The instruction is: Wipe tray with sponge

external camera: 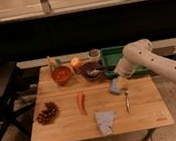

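Hovering gripper (120, 81) at sponge (115, 87), 6 o'clock of tray (111, 60); grip state I cannot tell. I judge sponge light, squashy: pinch its short sides, mid-block.

gripper (119, 82) low at table (148, 106) right-centre, sponge (115, 87) right at it | 12 o'clock: arm (148, 61) lies across tray (109, 56) | 10 o'clock: dark bowl (91, 70), red bowl (62, 74) crowd the back | 6 o'clock: utensil (127, 102) close | 7 o'clock: cloth (106, 122) | 9 o'clock: bare wood up to the chilli (82, 103) | 4 o'clock: open board
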You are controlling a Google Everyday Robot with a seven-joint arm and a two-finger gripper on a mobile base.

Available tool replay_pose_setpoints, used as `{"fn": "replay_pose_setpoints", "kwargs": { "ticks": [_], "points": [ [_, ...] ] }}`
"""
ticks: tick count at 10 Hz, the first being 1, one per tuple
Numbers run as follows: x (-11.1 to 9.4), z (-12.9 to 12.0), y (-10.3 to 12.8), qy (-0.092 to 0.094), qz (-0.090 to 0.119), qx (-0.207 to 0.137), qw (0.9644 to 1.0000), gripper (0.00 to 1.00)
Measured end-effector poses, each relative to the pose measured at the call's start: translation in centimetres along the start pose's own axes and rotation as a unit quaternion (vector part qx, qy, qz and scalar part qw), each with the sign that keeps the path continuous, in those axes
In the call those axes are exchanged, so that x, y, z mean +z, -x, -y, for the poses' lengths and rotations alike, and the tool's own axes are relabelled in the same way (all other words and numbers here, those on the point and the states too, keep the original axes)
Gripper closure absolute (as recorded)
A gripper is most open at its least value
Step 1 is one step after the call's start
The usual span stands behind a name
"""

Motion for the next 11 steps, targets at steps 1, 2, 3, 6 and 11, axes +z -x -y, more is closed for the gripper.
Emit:
{"fn": "replay_pose_setpoints", "kwargs": {
  "ticks": [1, 2, 3, 6, 11],
  "points": [
    [1.0, 0.1, -0.3, -0.001, -0.005, 0.006, 1.0, 0.33],
    [2.0, 0.2, -0.8, -0.008, -0.01, 0.017, 0.9998, 0.33],
    [2.3, 0.4, -1.2, -0.013, -0.012, 0.024, 0.9996, 0.33],
    [3.9, 0.4, -2.6, -0.015, -0.019, 0.05, 0.9984, 0.33],
    [6.5, -0.5, -3.6, 0.002, -0.021, 0.079, 0.9967, 0.33]
  ]
}}
